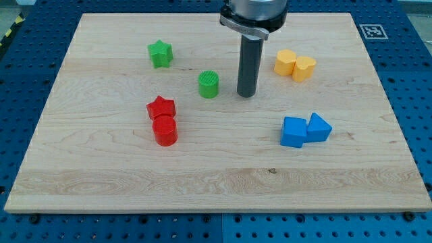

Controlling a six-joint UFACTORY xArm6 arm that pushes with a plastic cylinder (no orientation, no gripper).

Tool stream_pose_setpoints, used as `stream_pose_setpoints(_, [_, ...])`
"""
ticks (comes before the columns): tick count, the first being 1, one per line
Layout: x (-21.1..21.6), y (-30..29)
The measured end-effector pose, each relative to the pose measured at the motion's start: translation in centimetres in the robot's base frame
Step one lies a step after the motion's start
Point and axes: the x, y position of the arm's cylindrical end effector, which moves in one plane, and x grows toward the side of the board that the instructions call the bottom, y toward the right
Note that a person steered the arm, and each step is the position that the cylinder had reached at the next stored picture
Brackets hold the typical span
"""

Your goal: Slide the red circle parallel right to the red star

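Red circle (165, 131) touching red star (160, 107), my tip (246, 94) well right

Green star (160, 53), green cylinder (208, 84), two yellow blocks (295, 65), two blue blocks (305, 129)

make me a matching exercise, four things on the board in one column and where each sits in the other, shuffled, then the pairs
Things
1. red circle
2. green star
3. green cylinder
4. my tip

Places
A. just to the view's right of the green cylinder, not touching it
B. nearest the view's top left
C. touching the red star from below in the view
D. between the red star and my tip

Pairs: 1-C, 2-B, 3-D, 4-A
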Motion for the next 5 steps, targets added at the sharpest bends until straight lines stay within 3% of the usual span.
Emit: stream_pose_setpoints(5, [-1.3, -1.8])
